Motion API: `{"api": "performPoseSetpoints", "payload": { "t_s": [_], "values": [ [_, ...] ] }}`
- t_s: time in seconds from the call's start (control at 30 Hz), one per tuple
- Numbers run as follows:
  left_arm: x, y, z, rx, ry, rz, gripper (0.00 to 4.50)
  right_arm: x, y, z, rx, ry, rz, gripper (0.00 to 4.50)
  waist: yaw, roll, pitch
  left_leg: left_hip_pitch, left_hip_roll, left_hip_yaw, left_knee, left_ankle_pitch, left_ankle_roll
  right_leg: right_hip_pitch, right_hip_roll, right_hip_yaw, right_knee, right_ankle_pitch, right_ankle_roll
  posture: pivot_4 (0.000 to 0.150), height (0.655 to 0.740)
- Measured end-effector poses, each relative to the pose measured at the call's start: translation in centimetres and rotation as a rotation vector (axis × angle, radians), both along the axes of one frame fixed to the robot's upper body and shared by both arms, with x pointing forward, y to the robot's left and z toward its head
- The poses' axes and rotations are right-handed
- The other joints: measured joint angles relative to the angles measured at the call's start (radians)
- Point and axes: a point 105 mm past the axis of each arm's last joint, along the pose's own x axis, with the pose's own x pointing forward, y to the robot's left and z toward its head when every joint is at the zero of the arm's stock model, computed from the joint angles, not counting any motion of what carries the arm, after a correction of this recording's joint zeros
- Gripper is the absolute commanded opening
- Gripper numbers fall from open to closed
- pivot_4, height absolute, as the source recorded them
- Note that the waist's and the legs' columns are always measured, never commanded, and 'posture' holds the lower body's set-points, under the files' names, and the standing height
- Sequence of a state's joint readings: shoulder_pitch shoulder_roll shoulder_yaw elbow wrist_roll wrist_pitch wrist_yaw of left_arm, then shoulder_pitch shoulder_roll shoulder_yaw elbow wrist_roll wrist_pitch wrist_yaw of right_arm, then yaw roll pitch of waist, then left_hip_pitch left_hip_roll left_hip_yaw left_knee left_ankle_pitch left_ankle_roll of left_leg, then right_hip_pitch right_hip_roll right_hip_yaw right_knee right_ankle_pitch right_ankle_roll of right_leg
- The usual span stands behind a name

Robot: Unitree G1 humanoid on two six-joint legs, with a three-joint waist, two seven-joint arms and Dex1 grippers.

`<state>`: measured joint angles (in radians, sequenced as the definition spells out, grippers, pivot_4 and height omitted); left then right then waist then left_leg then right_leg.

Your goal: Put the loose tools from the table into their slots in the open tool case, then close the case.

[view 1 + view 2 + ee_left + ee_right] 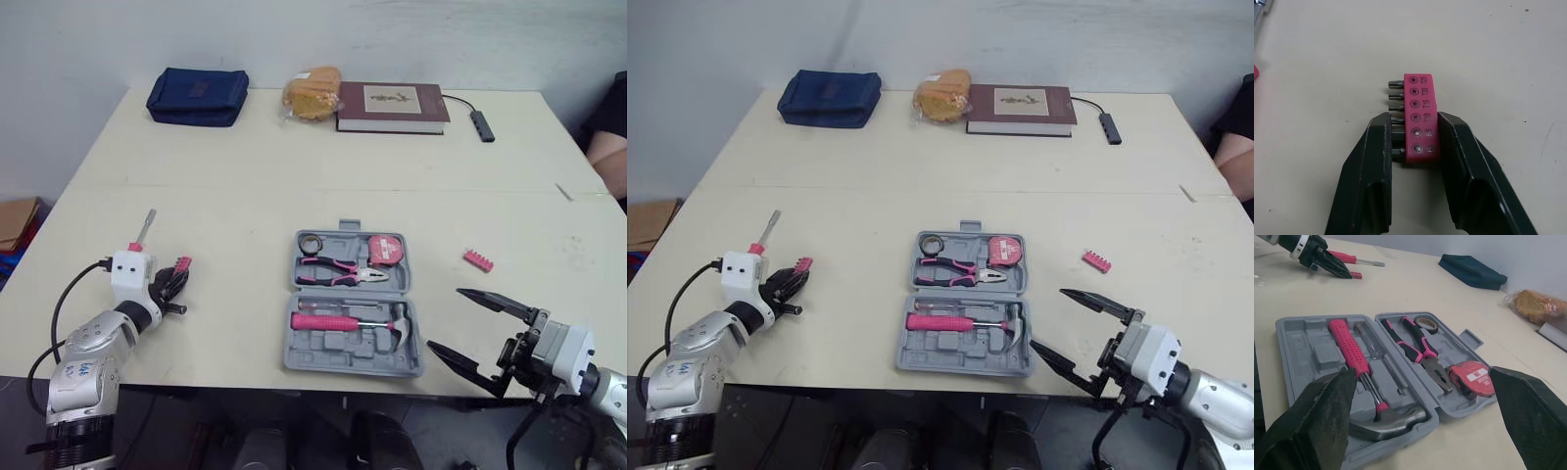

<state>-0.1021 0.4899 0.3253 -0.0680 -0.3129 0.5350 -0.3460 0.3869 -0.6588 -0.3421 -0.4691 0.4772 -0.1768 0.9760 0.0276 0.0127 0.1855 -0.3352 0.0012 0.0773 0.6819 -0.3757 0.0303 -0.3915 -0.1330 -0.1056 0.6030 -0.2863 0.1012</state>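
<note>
Beige table (294,176), pink bit holder (1419,98) pinched in left tool (1414,120)

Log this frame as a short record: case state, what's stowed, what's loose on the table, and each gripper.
Case: tool case open, centre of table
Stowed: hammer, pliers, tape measure
Loose: screwdriver to the case's left, second bit holder to its right
Left gripper: shut on pink bit holder, which lies on the table
Right gripper: open, holding nothing, by the case's front right corner

Navy pouch (197,96), bagged bread (312,94) and book (392,107) sit far back.
</note>
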Motion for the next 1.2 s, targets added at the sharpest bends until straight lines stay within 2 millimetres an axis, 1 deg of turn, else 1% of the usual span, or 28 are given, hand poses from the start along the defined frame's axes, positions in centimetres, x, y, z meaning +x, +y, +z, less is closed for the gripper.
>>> {"api": "performPoseSetpoints", "payload": {
  "t_s": [0.13, 0.23, 0.3, 0.33, 0.43, 0.47, 0.5, 0.53, 0.57, 0.6, 0.7, 0.77, 0.87, 0.97, 1.07, 1.2],
  "values": [
    [0.3, -0.1, 0.3, -0.02, -0.046, -0.031, 0.69, -0.1, -0.4, 0.0, -0.006, 0.002, -0.021, 4.5, 0.004, 0.0, 0.0, 0.0, 0.0, 0.0, 0.0, -0.001, -0.002, 0.0, 0.0, 0.0, 0.0, 0.0, 0.0, 0.15, 0.74],
    [0.7, -1.3, 0.9, -0.051, -0.103, -0.132, 0.69, -0.1, -0.3, 0.0, -0.005, 0.0, -0.024, 4.5, 0.003, -0.003, 0.002, -0.001, 0.0, 0.0, 0.0, -0.001, -0.002, -0.001, 0.0, -0.001, 0.0, 0.0, 0.0, 0.15, 0.74],
    [0.9, -2.8, 2.3, -0.04, -0.175, -0.254, 0.69, -0.1, -0.1, 0.3, -0.004, -0.008, -0.022, 4.5, 0.001, -0.007, 0.004, -0.003, 0.001, -0.001, 0.0, 0.0, -0.002, -0.002, 0.0, -0.001, -0.001, 0.0, 0.0, 0.15, 0.74],
    [0.8, -3.9, 3.5, -0.008, -0.22, -0.373, 0.69, -0.2, 0.1, 0.6, -0.002, -0.014, -0.022, 4.5, -0.001, -0.007, 0.004, -0.003, 0.001, -0.001, 0.0, 0.001, 0.0, -0.002, 0.001, -0.001, -0.001, 0.0, 0.0, 0.15, 0.74],
    [0.4, -6.1, 6.8, 0.041, -0.309, -0.64, 0.69, -0.2, 0.3, 1.0, 0.001, -0.006, -0.019, 4.5, -0.003, -0.007, 0.004, -0.003, 0.0, -0.001, 0.0, 0.001, 0.001, -0.002, 0.001, -0.002, -0.002, 0.0, 0.0, 0.15, 0.74],
    [0.3, -6.5, 7.4, 0.05, -0.317, -0.691, 0.69, -0.3, 0.3, 1.1, -0.004, -0.005, -0.016, 4.5, -0.003, -0.007, 0.004, -0.003, 0.0, -0.001, 0.0, 0.001, 0.001, -0.002, 0.001, -0.002, -0.002, 0.0, 0.0, 0.15, 0.74],
    [-0.1, -7.5, 7.9, 0.061, -0.315, -0.795, 0.69, -0.3, 0.2, 1.2, -0.013, 0.001, -0.02, 4.5, -0.004, -0.007, 0.004, -0.003, 0.0, -0.001, 0.0, 0.001, 0.001, -0.001, 0.001, -0.002, -0.002, 0.0, 0.0, 0.15, 0.74],
    [-0.6, -8.4, 8.1, 0.072, -0.302, -0.882, 0.69, -0.3, 0.0, 1.3, -0.024, 0.004, -0.026, 4.5, -0.004, -0.007, 0.004, -0.003, 0.0, -0.001, 0.0, 0.002, 0.002, -0.001, 0.002, -0.002, -0.002, 0.0, 0.0, 0.15, 0.74],
    [-1.2, -9.4, 8.0, 0.088, -0.273, -0.983, 0.69, -0.4, -0.1, 1.3, -0.031, 0.01, -0.032, 4.5, -0.004, -0.007, 0.004, -0.004, 0.0, -0.001, 0.0, 0.002, 0.002, -0.001, 0.002, -0.002, -0.002, 0.0, 0.0, 0.15, 0.74],
    [-1.5, -10.0, 7.9, 0.093, -0.259, -1.032, 0.69, -0.4, -0.1, 1.4, -0.032, 0.01, -0.031, 4.5, -0.004, -0.007, 0.004, -0.004, 0.0, -0.001, 0.0, 0.002, 0.002, -0.001, 0.002, -0.002, -0.002, 0.0, 0.0, 0.15, 0.74],
    [-3.8, -13.4, 7.4, 0.149, -0.184, -1.306, 0.69, -0.6, 0.1, 1.3, -0.04, 0.029, -0.026, 4.5, -0.004, -0.007, 0.004, -0.004, 0.0, -0.001, 0.0, 0.002, 0.002, -0.001, 0.003, -0.002, -0.001, 0.0, 0.0, 0.15, 0.74],
    [-5.0, -15.2, 7.3, 0.18, -0.159, -1.417, 0.69, -0.7, 0.3, 1.3, -0.04, 0.036, -0.029, 4.5, -0.003, -0.007, 0.004, -0.004, 0.0, 0.0, 0.0, 0.002, 0.002, -0.001, 0.003, -0.002, -0.001, 0.0, 0.0, 0.15, 0.74],
    [-5.8, -16.7, 6.7, 0.218, -0.083, -1.477, 0.69, -1.2, 0.7, 1.3, -0.041, 0.041, -0.029, 4.5, -0.003, -0.007, 0.004, -0.004, 0.001, -0.001, 0.0, 0.002, 0.002, -0.001, 0.004, -0.002, -0.002, 0.0, 0.0, 0.15, 0.74],
    [-6.5, -17.5, 5.9, 0.279, 0.03, -1.521, 0.69, -1.7, 0.7, 1.0, -0.042, 0.064, -0.043, 4.5, -0.003, -0.007, 0.004, -0.004, 0.0, 0.0, 0.0, 0.003, 0.003, -0.001, 0.004, -0.001, -0.002, 0.0, 0.0, 0.15, 0.74],
    [-6.5, -18.1, 5.6, 0.329, 0.106, -1.495, 0.69, -1.8, 0.5, 0.9, -0.043, 0.073, -0.057, 4.5, -0.003, -0.007, 0.004, -0.004, 0.0, 0.0, 0.0, 0.003, 0.003, -0.001, 0.003, 0.0, -0.002, 0.0, 0.001, 0.15, 0.74],
    [-6.8, -18.8, 4.4, 0.389, 0.19, -1.486, 0.69, -1.7, 0.4, 1.1, -0.045, 0.061, -0.067, 4.5, -0.003, -0.008, 0.004, -0.004, 0.0, 0.0, 0.0, 0.003, 0.003, -0.001, 0.003, 0.0, -0.002, 0.0, 0.0, 0.15, 0.74]
  ]
}}
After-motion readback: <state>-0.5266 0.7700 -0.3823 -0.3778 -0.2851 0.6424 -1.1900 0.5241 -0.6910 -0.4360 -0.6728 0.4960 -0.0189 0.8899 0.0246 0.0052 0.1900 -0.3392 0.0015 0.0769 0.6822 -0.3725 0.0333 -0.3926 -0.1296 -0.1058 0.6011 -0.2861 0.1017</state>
